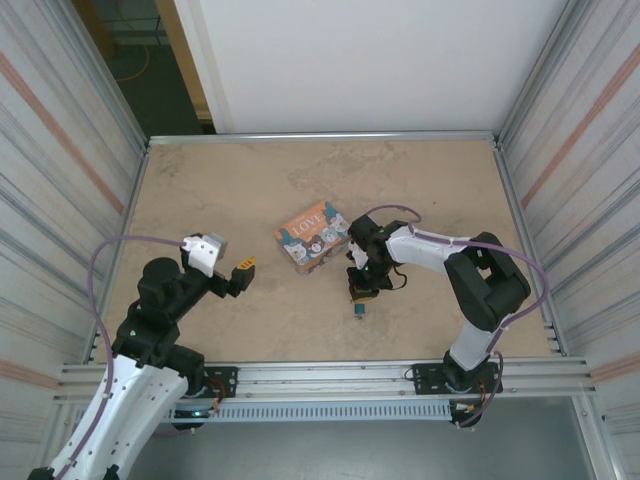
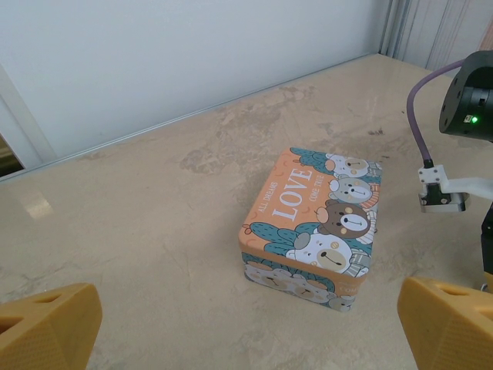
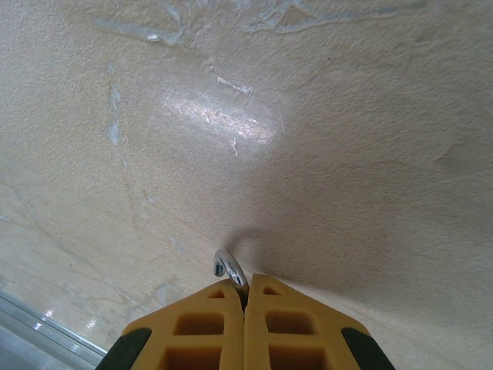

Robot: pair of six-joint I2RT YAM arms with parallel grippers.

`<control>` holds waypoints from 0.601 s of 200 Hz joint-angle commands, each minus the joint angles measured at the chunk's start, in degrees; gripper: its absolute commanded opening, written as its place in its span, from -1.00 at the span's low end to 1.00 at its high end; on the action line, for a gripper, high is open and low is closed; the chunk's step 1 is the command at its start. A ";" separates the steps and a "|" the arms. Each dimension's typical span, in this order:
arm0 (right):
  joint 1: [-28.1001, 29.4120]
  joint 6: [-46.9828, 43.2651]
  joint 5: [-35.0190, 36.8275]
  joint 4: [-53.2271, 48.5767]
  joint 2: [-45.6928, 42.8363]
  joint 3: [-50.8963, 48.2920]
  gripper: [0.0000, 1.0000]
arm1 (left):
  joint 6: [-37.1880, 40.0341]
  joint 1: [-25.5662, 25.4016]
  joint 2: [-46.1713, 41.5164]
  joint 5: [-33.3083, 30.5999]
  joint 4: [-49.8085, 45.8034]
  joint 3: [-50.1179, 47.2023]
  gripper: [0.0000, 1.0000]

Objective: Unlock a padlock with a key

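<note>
The padlock (image 1: 358,313) is a tiny blue-teal piece low against the table, just below my right gripper (image 1: 360,292). In the right wrist view the right gripper (image 3: 245,282) is shut, and the padlock's curved silver shackle (image 3: 229,270) pokes out between the yellow fingertips just above the table; the body is hidden there. The key is out of view. My left gripper (image 1: 240,272) hangs open at the left with nothing in it. In the left wrist view its two yellow fingers (image 2: 48,324) stand wide apart, facing the tin.
An orange "LOVE" bear-picture tin (image 1: 312,236) lies shut at the table's middle, just left of my right arm (image 1: 440,250); in the left wrist view this tin (image 2: 312,223) lies ahead. Metal rails (image 1: 320,137) and ribbed walls (image 1: 60,150) border the table.
</note>
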 commanded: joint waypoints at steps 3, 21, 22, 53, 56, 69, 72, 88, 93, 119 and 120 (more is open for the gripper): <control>0.59 -0.31 2.67 0.52 1.47 0.34 -0.91 | -0.50 0.38 0.20 0.71 0.95 -0.44 0.97; 0.62 -0.33 2.84 0.52 1.31 0.29 -0.84 | -0.50 0.41 0.21 0.77 0.91 -0.45 0.97; 0.59 -0.33 2.83 0.57 1.31 0.29 -0.84 | -0.50 0.41 0.21 0.78 0.88 -0.45 0.97; 0.58 -0.24 2.97 0.52 0.92 0.29 -0.73 | -0.50 0.41 0.21 0.70 0.85 -0.36 0.97; 0.59 -0.17 2.93 0.52 0.88 0.32 -0.71 | -0.50 0.34 0.16 0.67 0.85 -0.36 0.97; 0.66 -0.21 2.98 0.48 0.65 0.29 -0.62 | -0.50 0.39 0.21 0.73 0.76 -0.34 0.97; 0.67 -0.18 3.00 0.44 0.53 0.29 -0.60 | -0.50 0.41 0.21 0.70 0.76 -0.35 0.97; 0.74 -0.24 3.26 0.31 0.32 0.40 -0.54 | -0.49 0.41 0.21 0.72 0.76 -0.36 0.97; 0.74 -0.24 3.42 0.26 0.17 0.37 -0.51 | -0.46 0.40 0.21 0.78 0.76 -0.35 0.97; 0.74 -0.13 3.97 0.05 -0.49 0.38 -0.42 | -0.50 0.36 0.21 0.62 0.76 -0.30 0.97; 0.78 -0.10 3.97 0.02 -0.56 0.38 -0.42 | -0.50 0.38 0.21 0.66 0.76 -0.33 0.97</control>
